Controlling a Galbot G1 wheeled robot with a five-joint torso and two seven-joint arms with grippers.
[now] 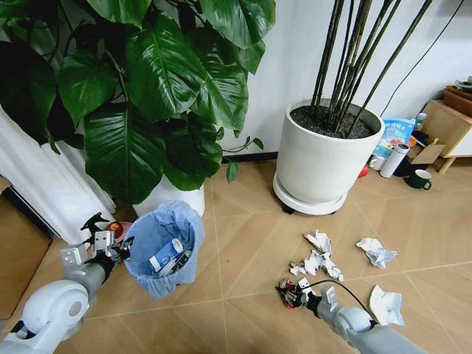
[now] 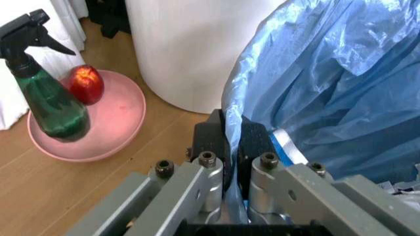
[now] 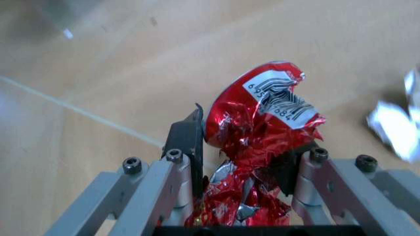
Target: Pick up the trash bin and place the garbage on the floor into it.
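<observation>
Wooden herringbone floor [image 1: 243, 243] spreads out below me, with two white pots [image 1: 318, 158] of plants standing at the wall. Next in size is the bin [image 1: 164, 247], upright with its mouth facing up, lined with a crinkly blue bag [image 2: 341, 83]; it stands just in front of the leafy plant's pot. A small blue-white carton [image 1: 166, 255] lies slanted inside it, its long axis running from low near me up toward the far rim. My left gripper [image 1: 112, 248] is at the bin's left rim, its two dark fingers [image 2: 211, 137] pressed together on the rim and bag edge. Just beyond it on the floor a pink dish [image 2: 111, 118] carries a green spray bottle [image 2: 49, 105] and a red apple [image 2: 86, 83]. To the right, well apart from the bin, crumpled white paper wads [image 1: 317, 258] lie scattered on the planks, with another [image 1: 375, 252] farther right and one [image 1: 386, 305] beside my right arm. My right gripper [image 1: 289, 293] is low over the floor between the bin and the wads, pinching a crushed red wrapper [image 3: 262, 123]; the foil bulges out past the fingertips, its barcode patch facing up, its long axis in line with the fingers.
</observation>
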